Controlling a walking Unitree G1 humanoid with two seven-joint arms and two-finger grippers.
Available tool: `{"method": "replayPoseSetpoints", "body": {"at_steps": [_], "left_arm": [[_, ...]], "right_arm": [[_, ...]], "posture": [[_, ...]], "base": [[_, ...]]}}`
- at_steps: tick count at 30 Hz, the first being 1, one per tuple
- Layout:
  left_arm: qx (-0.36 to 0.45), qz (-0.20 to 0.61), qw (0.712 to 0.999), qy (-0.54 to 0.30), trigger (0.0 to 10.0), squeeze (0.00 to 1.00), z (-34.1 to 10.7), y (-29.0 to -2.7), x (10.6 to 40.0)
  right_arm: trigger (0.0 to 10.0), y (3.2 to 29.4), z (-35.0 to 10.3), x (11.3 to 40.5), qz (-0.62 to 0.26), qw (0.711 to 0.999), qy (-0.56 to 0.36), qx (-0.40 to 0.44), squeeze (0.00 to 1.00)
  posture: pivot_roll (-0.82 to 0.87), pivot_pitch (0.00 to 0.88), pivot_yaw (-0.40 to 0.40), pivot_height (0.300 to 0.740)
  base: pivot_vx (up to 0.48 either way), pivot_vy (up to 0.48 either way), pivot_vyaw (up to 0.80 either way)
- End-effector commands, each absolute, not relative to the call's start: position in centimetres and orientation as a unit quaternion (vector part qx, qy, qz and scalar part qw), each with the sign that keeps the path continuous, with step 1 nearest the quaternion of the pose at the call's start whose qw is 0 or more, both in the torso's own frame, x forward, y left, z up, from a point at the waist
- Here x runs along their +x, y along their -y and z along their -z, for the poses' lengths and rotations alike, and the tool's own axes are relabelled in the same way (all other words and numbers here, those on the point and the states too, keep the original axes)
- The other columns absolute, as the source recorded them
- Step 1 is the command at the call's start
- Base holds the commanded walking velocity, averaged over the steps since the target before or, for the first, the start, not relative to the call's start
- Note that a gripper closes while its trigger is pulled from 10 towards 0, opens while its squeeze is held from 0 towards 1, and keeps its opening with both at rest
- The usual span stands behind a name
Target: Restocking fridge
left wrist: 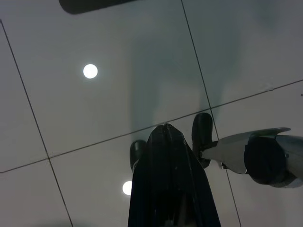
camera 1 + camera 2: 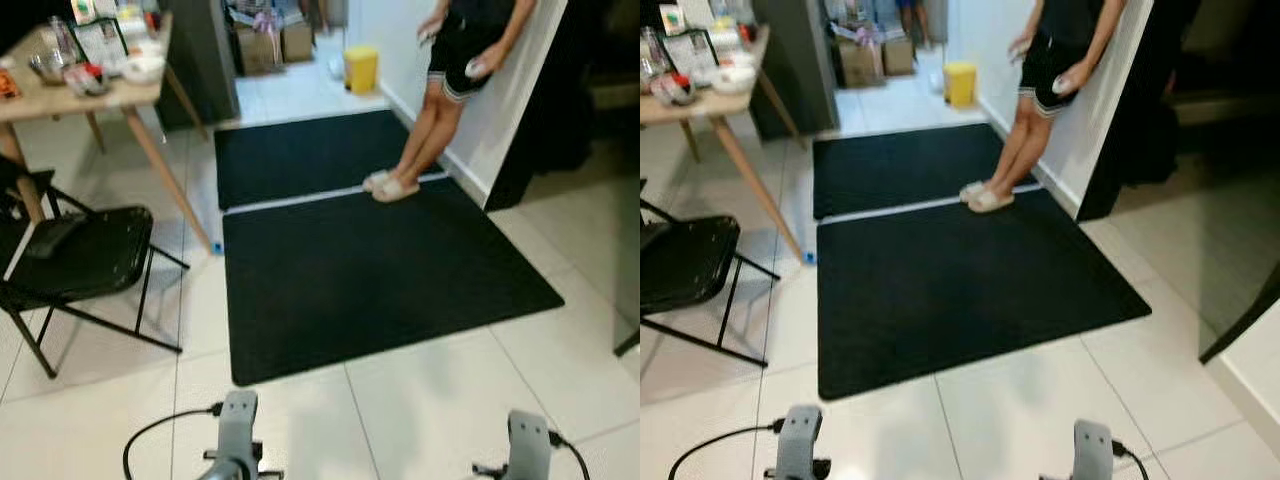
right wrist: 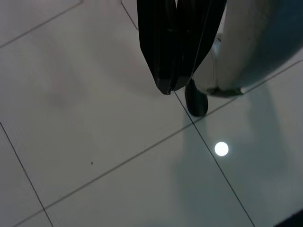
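Both arms hang low over the white tiled floor (image 2: 420,410); their silver wrists show at the bottom of the eye views, left arm (image 2: 238,430) and right arm (image 2: 528,445). In the left wrist view my left gripper (image 1: 165,127) is shut, its black fingers pressed together with nothing between them, pointing down at the tiles. My right gripper (image 3: 168,89) is likewise shut and holds nothing above the floor. A tall dark grey unit (image 2: 200,50), possibly the fridge, stands at the back beside the table.
A person (image 2: 450,90) leans on the white wall at the back right. Two black mats (image 2: 370,270) cover the floor ahead. A wooden table (image 2: 135,92) with dishes and a black folding chair (image 2: 80,255) stand left. A yellow bin (image 2: 360,68) and boxes (image 2: 270,45) lie beyond.
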State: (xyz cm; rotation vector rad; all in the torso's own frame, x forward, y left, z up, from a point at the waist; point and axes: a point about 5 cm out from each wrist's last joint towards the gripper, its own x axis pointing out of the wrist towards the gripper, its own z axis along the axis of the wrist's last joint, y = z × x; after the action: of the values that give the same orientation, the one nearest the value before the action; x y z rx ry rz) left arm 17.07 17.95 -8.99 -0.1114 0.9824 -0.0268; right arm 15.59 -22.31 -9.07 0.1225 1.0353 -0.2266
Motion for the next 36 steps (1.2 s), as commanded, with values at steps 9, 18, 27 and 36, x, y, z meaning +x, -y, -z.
{"method": "replayPoseSetpoints", "body": {"at_steps": [9,18,27,36], "left_arm": [[-0.034,0.019,0.878,-0.477,10.0,0.0,9.11,-18.27,16.71],[-0.028,0.004,0.878,-0.477,10.0,0.0,9.09,-18.68,16.71],[-0.03,0.009,0.879,-0.476,10.0,0.0,9.07,-18.59,16.74],[-0.011,0.005,0.879,-0.477,10.0,0.0,9.04,-18.81,16.81]], "right_arm": [[10.0,22.15,9.17,15.45,0.105,0.859,-0.497,0.061,0.0],[10.0,22.21,9.17,15.39,0.105,0.859,-0.497,0.061,0.0],[10.0,22.13,9.15,15.48,0.103,0.86,-0.496,0.06,0.0],[10.0,22.13,9.19,15.4,0.105,0.859,-0.497,0.062,0.0]], "posture": [[0.01,0.014,-0.019,0.74],[0.01,0.01,-0.017,0.74],[0.01,0.004,-0.016,0.74],[0.01,0.01,-0.014,0.74]], "base": [[0.0,-0.157,0.0],[0.0,-0.105,0.0],[0.0,0.0,0.0],[0.0,-0.373,0.0]]}}
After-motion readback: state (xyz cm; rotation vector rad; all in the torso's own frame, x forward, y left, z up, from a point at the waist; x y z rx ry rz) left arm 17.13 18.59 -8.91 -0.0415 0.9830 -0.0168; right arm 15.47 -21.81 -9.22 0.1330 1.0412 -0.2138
